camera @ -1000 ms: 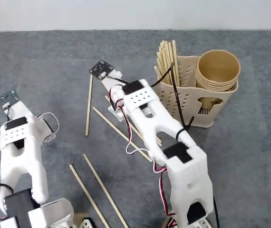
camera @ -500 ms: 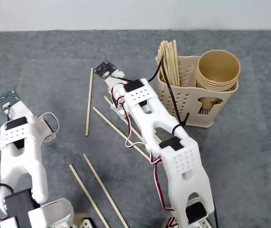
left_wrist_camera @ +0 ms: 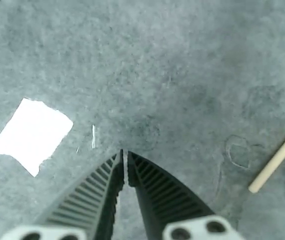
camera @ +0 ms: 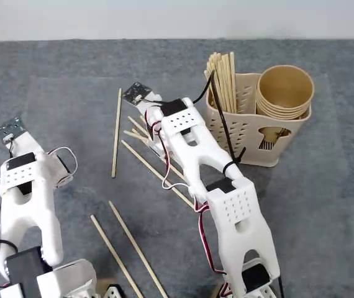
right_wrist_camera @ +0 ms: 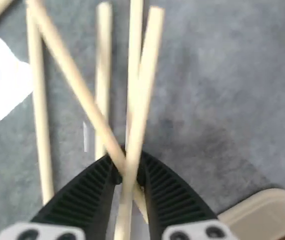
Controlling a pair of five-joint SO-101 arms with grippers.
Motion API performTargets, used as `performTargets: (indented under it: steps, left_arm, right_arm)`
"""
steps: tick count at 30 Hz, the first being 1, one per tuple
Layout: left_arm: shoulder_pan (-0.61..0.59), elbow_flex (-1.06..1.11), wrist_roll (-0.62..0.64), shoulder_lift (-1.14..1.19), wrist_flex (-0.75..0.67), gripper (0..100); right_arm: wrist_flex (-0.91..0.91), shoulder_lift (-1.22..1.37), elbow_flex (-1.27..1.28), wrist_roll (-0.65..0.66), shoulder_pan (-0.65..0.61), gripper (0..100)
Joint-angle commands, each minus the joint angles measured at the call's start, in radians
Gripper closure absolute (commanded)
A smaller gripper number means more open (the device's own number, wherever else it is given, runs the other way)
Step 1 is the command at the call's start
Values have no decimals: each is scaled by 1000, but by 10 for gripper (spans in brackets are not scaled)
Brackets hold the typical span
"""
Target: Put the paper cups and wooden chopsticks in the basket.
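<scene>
At the right gripper (right_wrist_camera: 126,170) the jaws are clenched on a wooden chopstick (right_wrist_camera: 141,90), which passes between the pads and runs out ahead of them. A second stick (right_wrist_camera: 72,85) crosses it at the jaw tips; whether that one is also pinched cannot be told. The left gripper (left_wrist_camera: 124,156) has its jaws drawn together with nothing between them, low over the grey mat (left_wrist_camera: 182,75), with a white patch (left_wrist_camera: 31,134) and a chopstick end (left_wrist_camera: 277,162) nearby.

Outward: the right arm (camera: 195,155) lies across the table's centre, just left of the basket (camera: 251,146). The basket stands at the far right — paper cups (camera: 285,93) stacked in its right compartment, a bundle of chopsticks (camera: 222,74) upright in its left. On the mat lie a single stick (camera: 117,133) left of that arm, a long stick (camera: 155,172) running diagonally under it, and two more sticks (camera: 116,256) at the near edge. The left arm (camera: 25,192) stands near left, well apart from the basket.
</scene>
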Motion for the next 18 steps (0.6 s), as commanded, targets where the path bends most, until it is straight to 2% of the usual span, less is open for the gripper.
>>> performTargets:
  steps: [1, 8, 18]
  left_arm:
    - [8, -4, -5, -48, -12, 988]
    - [8, -4, -5, -48, -12, 988]
    - [8, -4, -5, -48, -12, 988]
  right_arm:
    - [87, -28, -69, 12, -16, 991]
    - [232, -136, -181, 12, -27, 991]
    - [309, -286, -330, 11, -99, 991]
